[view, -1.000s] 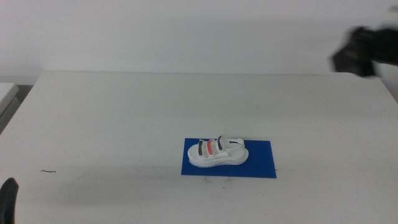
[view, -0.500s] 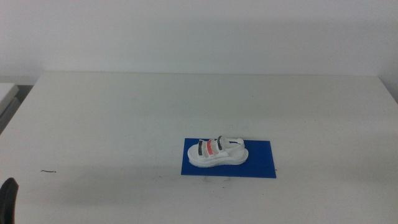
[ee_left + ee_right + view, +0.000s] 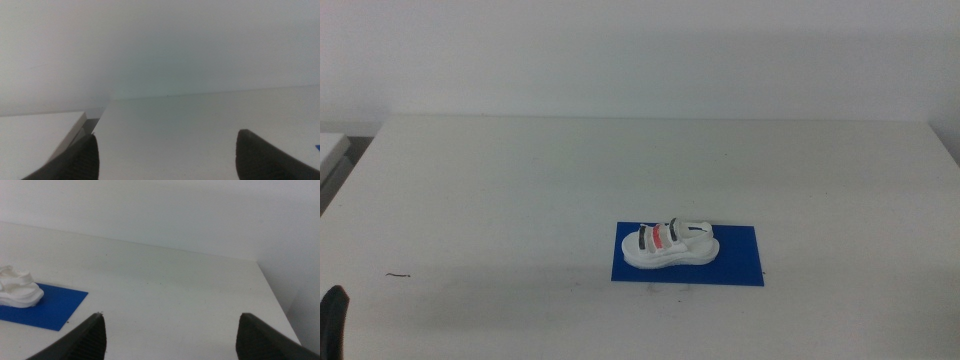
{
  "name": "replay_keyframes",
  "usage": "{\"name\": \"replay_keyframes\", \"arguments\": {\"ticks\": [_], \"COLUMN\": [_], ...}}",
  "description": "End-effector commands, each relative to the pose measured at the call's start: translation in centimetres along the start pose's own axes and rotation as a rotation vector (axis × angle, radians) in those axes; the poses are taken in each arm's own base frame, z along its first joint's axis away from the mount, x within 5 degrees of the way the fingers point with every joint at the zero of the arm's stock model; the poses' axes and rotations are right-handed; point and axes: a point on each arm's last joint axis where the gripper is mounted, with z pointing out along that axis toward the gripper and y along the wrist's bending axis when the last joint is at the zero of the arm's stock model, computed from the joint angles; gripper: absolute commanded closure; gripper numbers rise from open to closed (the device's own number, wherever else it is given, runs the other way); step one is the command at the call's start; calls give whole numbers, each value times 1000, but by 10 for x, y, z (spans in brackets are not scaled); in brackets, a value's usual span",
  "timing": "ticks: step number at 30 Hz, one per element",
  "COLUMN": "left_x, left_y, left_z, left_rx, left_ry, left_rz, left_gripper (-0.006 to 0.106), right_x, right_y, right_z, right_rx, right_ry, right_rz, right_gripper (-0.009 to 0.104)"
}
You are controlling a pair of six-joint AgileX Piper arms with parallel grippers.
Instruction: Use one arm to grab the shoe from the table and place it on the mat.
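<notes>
The left tool (image 3: 165, 155) waits at the near-left worktop (image 3: 520, 180) corner, jaws spread and empty. The sandal (image 3: 670, 245) rests upright on the blue mat (image 3: 735, 255), near centre. The right tool (image 3: 170, 335), out at the right, is released and empty. Risk: any re-approach could nudge the sandal off the mat.

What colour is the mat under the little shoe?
Deep blue. The mat under the shoe shows best in the middle view.
</notes>
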Motion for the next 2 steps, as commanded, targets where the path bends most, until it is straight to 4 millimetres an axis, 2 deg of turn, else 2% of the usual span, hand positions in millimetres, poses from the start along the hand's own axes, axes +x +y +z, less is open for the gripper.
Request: {"name": "replay_keyframes", "arguments": {"ticks": [1,2], "left_x": [-1,-1], "left_y": [0,0], "left_z": [0,0], "left_rx": [2,2], "left_ry": [-7,-7], "left_rz": [-5,-5], "left_gripper": [7,7], "right_x": [1,1], "right_y": [0,0], "right_z": [0,0], "right_rx": [9,9], "right_ry": [-1,-1], "right_rz": [-12,-12], "right_gripper": [29,29]}}
